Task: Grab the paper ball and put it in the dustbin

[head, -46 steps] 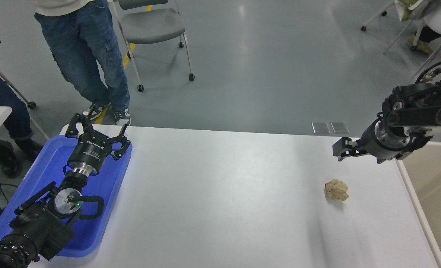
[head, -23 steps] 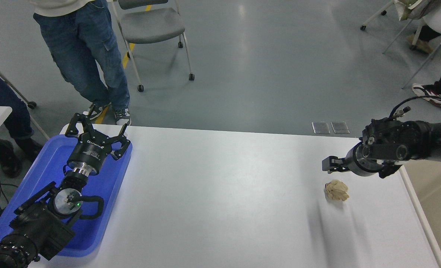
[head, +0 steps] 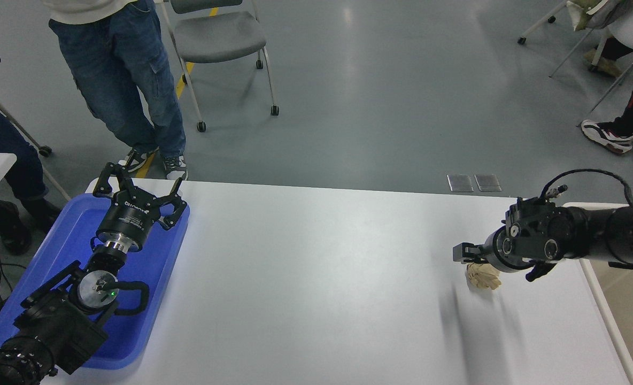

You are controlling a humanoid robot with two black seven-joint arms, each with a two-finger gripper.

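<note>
paper ball (head: 483, 276): crumpled tan wad, wrinkly all over, sitting on the white table (head: 316, 278) right under the right gripper's tip, partly covered by it. Pretty much a round lump, so no real long axis or pointing direction that I can make out.

right gripper (head: 463, 253): black, comes in from the right edge pointing steeply down, tip aimed left. It's just above the ball's upper edge; can't tell if it's touching. Seen edge-on, so honestly can't tell how far apart the jaws are.

left gripper (head: 137, 188): parked far off to the left of the ball, over the blue tray (head: 151, 278). Jaws spread wide, nothing between them.

dustbin (head: 624, 299): beige with a pale rim, just a slice showing at the right edge, behind the right gripper's wrist.

stuff around: smooth matte tabletop, glossy plastic tray. Nothing sits between the right gripper's jaws and the ball.

far side: person in jeans (head: 121, 80) standing, grey wheeled chair (head: 217, 37) beside them.
</note>
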